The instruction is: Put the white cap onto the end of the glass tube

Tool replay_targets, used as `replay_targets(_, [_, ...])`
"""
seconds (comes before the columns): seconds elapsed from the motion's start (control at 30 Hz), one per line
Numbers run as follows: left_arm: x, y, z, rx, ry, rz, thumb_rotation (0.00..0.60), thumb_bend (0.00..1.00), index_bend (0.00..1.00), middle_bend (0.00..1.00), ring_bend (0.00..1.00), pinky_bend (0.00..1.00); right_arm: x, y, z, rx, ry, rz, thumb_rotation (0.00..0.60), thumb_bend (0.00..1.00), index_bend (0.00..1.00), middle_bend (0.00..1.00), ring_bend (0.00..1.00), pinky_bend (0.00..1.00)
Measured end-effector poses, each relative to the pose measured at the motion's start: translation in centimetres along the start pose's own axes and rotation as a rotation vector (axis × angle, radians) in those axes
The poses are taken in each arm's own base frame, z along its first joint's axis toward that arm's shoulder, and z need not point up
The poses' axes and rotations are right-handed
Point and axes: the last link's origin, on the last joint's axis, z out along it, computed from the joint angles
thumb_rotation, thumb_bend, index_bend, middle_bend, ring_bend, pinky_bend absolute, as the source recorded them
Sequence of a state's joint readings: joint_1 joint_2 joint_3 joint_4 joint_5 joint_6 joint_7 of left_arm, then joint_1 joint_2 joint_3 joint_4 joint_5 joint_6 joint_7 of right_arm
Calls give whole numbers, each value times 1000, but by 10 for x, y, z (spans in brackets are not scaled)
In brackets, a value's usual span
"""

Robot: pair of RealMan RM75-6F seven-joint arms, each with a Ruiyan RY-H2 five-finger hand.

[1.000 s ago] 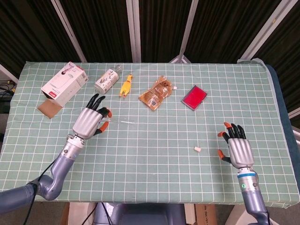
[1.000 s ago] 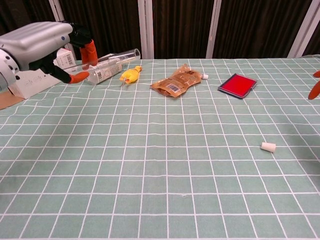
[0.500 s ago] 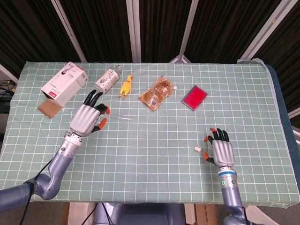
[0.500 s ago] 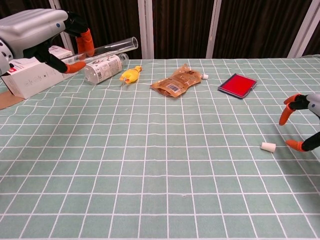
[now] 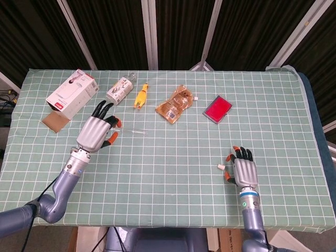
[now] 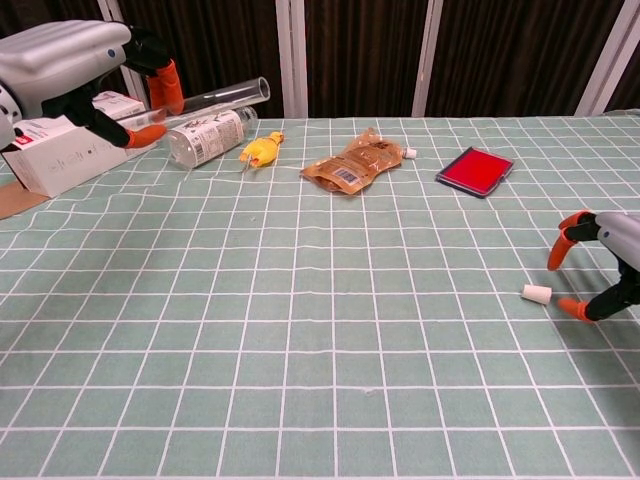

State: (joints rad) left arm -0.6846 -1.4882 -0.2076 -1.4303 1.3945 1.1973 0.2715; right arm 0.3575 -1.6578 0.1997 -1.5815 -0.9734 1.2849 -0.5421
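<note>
My left hand (image 5: 97,132) (image 6: 75,70) is raised over the left of the table and pinches a clear glass tube (image 6: 215,96) (image 5: 135,132) between orange-tipped fingers; the tube sticks out to the right, held off the cloth. The small white cap (image 5: 221,167) (image 6: 536,293) lies on its side on the green checked cloth at the right. My right hand (image 5: 241,169) (image 6: 605,268) is low over the cloth just right of the cap, fingers apart, its orange fingertips (image 6: 567,305) close beside the cap but holding nothing.
Along the back stand a white and red box (image 5: 72,90), a plastic bottle (image 5: 121,88), a yellow rubber chicken (image 5: 140,96), an orange snack pouch (image 5: 174,103) and a red card case (image 5: 218,108). A brown cardboard piece (image 5: 55,121) lies at the left.
My right hand has come down and leftward to the cap's side. The left hand has lifted the tube slightly and shifted it left.
</note>
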Motion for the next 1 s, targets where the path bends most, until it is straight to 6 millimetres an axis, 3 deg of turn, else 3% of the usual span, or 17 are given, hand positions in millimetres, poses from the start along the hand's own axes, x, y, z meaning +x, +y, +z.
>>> replay_targets(0.63, [2,-9,1,13,5,4,600,620,515,526,96,0,-16,-13,7,-1,-23,19,600,351,416,135,0,0])
replay_targets(1.0, [1,-12,2,16,6,6,600,620,515,526,96,0,-14,-12,15,-15,7,29,600,351,417,140,0,0])
